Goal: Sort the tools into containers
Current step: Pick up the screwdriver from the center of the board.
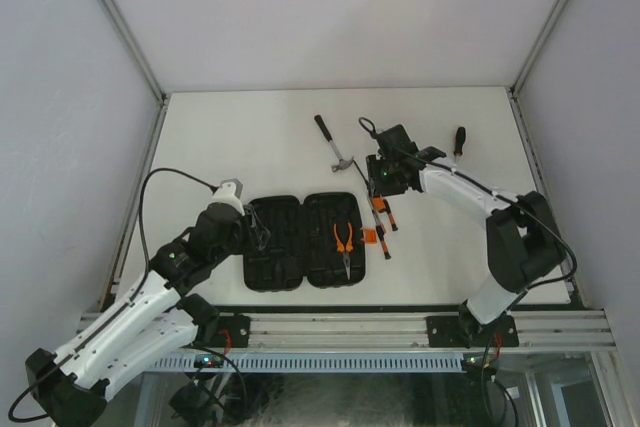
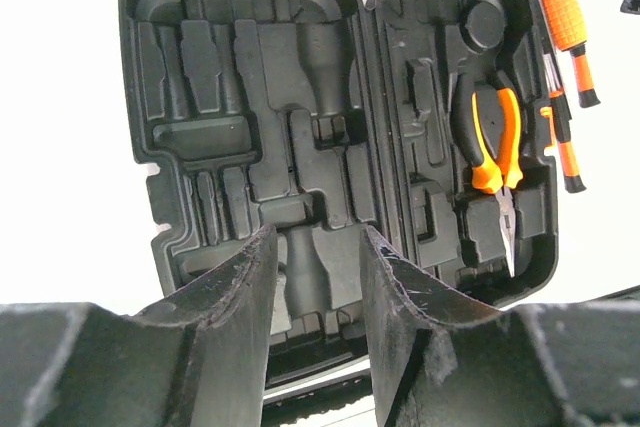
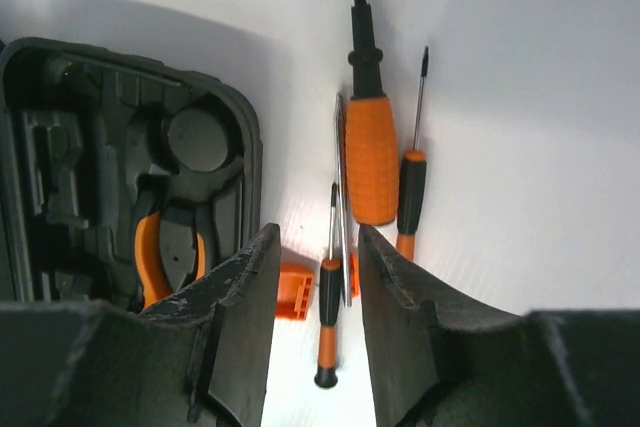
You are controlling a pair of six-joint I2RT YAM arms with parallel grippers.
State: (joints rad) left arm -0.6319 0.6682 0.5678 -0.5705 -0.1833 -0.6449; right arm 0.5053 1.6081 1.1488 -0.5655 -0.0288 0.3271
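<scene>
The right fingers (image 3: pixel 240 317) stand partly open with nothing gripped. They straddle a slim black-and-orange screwdriver (image 3: pixel 327 322) that lies flat on the white tabletop (image 3: pixel 520 97).

This screwdriver has close neighbours. A chunky orange-handled screwdriver (image 3: pixel 372 157) lies just beside it, and a second slim one (image 3: pixel 410 192) touches that handle's far side. On the other side, the small orange latch (image 3: pixel 293 292) of the black plastic hinged tool case (image 3: pixel 100 147) sits just beside one finger.

If the fingers close here, I judge they could trap a neighbouring shaft along with the target, or nudge the fat handle and scatter the cluster. A thin round tool pinched off-centre may also roll or swing out of the grip.

The left fingers (image 2: pixel 230 297) are also apart and empty. They hover over the case's left half, where the moulded slots hold nothing; the orange-handled pliers (image 2: pixel 495 142) lie seated in the right half.

The case lies near the tabletop's near edge, and the screwdriver cluster is just off its right side. A black-handled steel claw hammer (image 1: pixel 335 147) lies toward the far edge, and a black-handled screwdriver (image 1: pixel 459 140) lies toward the far right corner.

Open room is widest along the far edge and the left side. The gap between cluster and case is tight (the left arm hanging over the case could crowd any delivery there).
</scene>
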